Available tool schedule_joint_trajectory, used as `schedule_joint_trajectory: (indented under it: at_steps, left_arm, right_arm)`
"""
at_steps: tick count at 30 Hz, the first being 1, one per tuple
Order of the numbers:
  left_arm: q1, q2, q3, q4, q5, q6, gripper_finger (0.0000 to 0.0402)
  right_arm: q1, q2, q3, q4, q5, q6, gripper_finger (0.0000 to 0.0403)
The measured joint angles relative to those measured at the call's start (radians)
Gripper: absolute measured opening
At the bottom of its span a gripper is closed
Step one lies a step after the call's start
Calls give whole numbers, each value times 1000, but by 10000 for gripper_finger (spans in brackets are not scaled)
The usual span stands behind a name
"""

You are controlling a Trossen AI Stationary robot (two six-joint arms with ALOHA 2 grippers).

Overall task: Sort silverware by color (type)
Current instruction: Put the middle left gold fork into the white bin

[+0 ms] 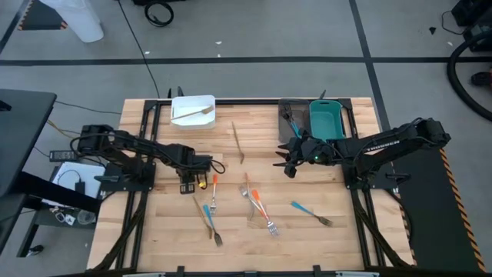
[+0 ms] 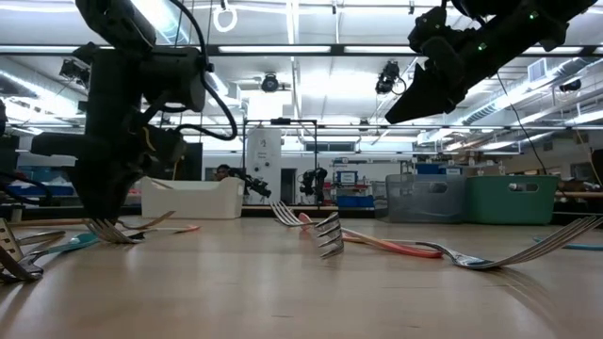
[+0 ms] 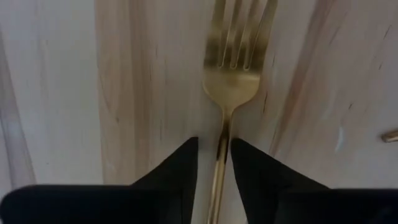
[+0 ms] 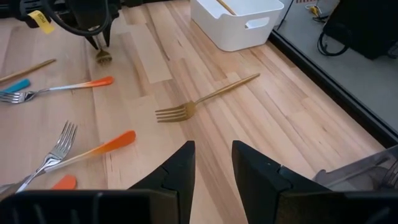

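Note:
My left gripper (image 1: 188,183) points down at the table's left-middle, part open around a gold fork (image 3: 233,68) whose tines (image 2: 113,231) show against the table top. My right gripper (image 1: 287,168) hovers raised and open over the table's right-middle, holding nothing. Past it, a second gold fork (image 4: 205,99) lies flat on the wood. Orange-handled forks (image 1: 214,191) (image 1: 258,205), blue-handled forks (image 1: 206,211) (image 1: 311,213) and a tan utensil (image 1: 212,228) lie scattered on the near half. Another gold utensil (image 1: 192,114) lies in the white bin (image 1: 178,102). My left gripper straddles the gold fork's handle (image 3: 221,146) just behind the neck with its two open fingers (image 3: 180,168), coming from above. The handle runs back between the fingers and the tines point away from them. Whether the tines rest on the table, I cannot tell.
The white bin stands at the far edge, left of centre. A grey bin (image 1: 286,115) and a teal bin (image 1: 314,123) stand at the far right. A gold fork lies between the two grippers. Cables and a dark stand sit off the table's left edge.

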Motion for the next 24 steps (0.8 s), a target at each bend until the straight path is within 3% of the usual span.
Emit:
schedule_joint_trajectory:
  at_steps: [3,9,17,24]
  left_arm:
    - [0,0,-2,-1,1,0,94]
    - [0,0,-2,-6,11,1,17]
    - [18,6,78,-102,-8,11,18]
    - [106,6,184,-222,-124,51,18]
  right_arm:
    - [0,0,0,0,0,-1,116]
    - [0,0,0,0,0,-1,116]
    - [0,0,0,0,0,-2,116]
    - [0,0,0,0,0,-3,116]
